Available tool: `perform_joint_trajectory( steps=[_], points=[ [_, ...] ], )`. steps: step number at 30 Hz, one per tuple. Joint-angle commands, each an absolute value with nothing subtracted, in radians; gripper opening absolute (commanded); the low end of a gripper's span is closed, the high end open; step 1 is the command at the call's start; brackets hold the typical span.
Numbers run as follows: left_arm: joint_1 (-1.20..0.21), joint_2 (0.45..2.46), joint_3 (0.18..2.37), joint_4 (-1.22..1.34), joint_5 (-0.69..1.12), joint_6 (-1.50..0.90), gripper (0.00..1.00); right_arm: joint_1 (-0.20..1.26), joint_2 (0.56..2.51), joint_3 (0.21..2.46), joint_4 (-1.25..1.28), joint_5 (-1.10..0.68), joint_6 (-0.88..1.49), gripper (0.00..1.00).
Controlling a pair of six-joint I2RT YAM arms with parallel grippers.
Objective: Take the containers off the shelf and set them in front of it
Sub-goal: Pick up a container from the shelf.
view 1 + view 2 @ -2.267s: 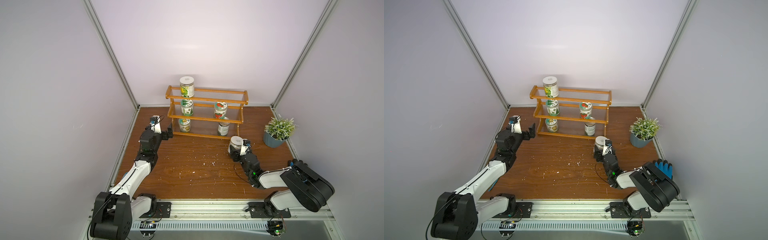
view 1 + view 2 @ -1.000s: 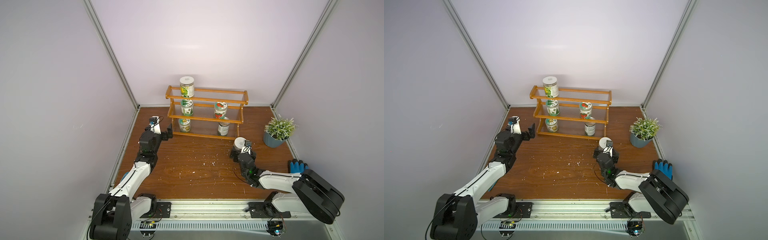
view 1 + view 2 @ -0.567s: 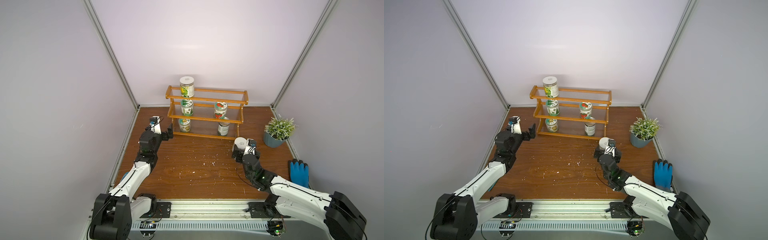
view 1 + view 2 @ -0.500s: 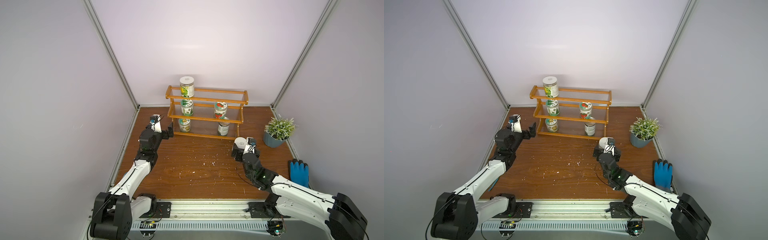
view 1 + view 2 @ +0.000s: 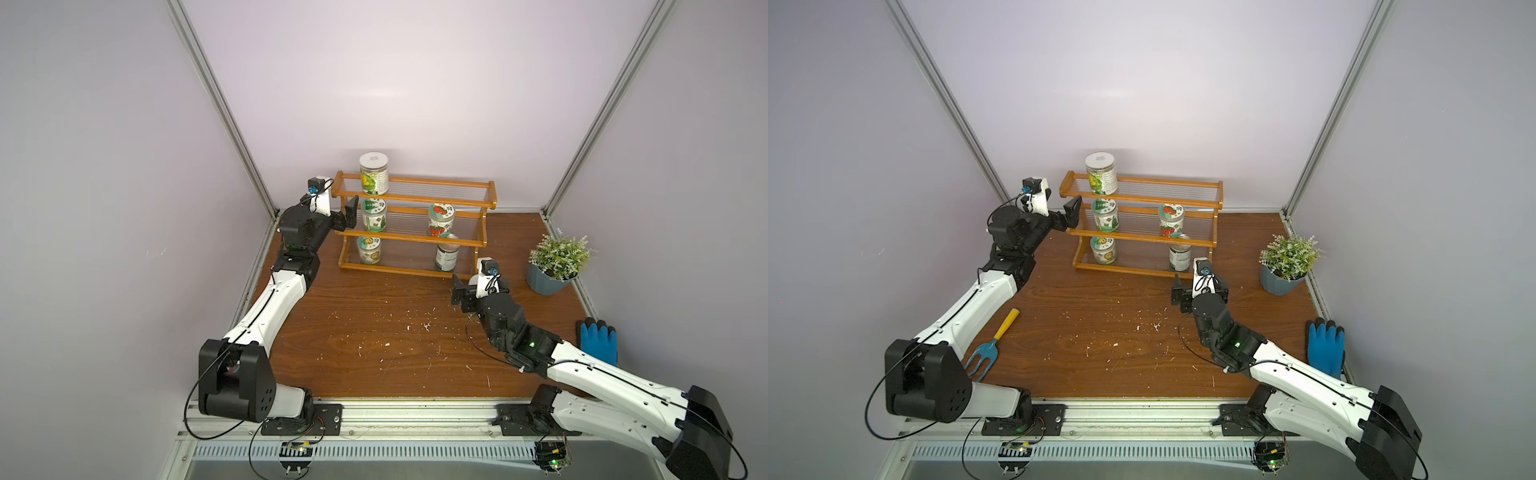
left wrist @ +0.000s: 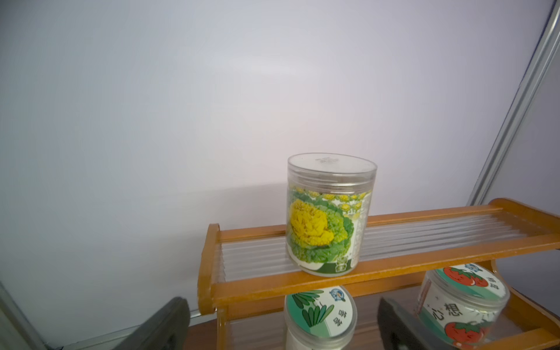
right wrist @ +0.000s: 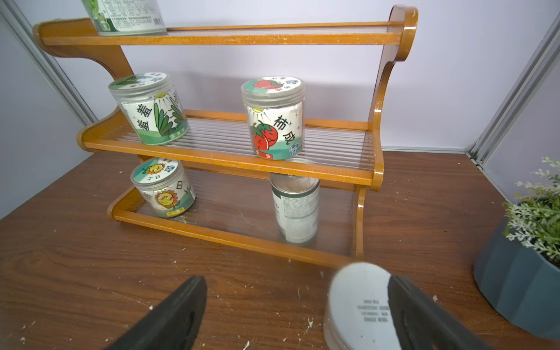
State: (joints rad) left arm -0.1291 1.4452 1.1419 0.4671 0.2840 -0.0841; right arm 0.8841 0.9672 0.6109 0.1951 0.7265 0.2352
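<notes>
The orange-brown shelf (image 5: 478, 206) stands at the back of the table. A yellow-and-green jar (image 6: 327, 212) is on its top tier. A green-leaf jar (image 5: 374, 215) and a red-fruit jar (image 5: 441, 220) stand on the middle tier. A sunflower jar (image 7: 163, 188) and a silver can (image 7: 295, 209) stand on the bottom tier. One white-lidded container (image 7: 357, 306) stands on the table before the shelf, hidden in both top views. My right gripper (image 7: 298, 288) is open and empty, raised above it. My left gripper (image 6: 281, 306) is open at the shelf's left end, level with the middle tier.
A blue-grey plant pot (image 5: 548, 280) stands right of the shelf. A blue glove (image 5: 596, 338) lies by the right wall. A small garden fork with a yellow handle (image 5: 994, 340) lies near the left arm. White crumbs (image 5: 426, 326) dot the wooden table (image 5: 374, 365).
My left gripper has risen from the shelf's bottom tier to its middle tier. The right arm's elbow has swung out to the right, and its wrist now hides the set-down container from above.
</notes>
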Motion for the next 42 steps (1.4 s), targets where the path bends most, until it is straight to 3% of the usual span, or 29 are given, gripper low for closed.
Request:
perform_joint_trajectory(
  steps=[1, 21, 37, 42],
  points=[
    [-0.151, 1.495, 1.197, 0.477, 0.345, -0.054, 1.00, 0.885, 0.980, 0.657, 0.243, 0.723, 0.196, 0.99],
    [-0.219, 1.771, 1.574, 0.391, 0.339, 0.039, 1.00, 0.879, 0.964, 0.649, 0.274, 0.734, 0.199, 0.99],
    [-0.222, 1.931, 1.770, 0.350, 0.357, -0.026, 0.99, 0.874, 0.948, 0.629, 0.285, 0.730, 0.207, 0.99],
    [-0.225, 1.944, 1.787, 0.348, 0.375, -0.033, 0.77, 0.868, 0.934, 0.617, 0.277, 0.734, 0.214, 0.99]
  ],
)
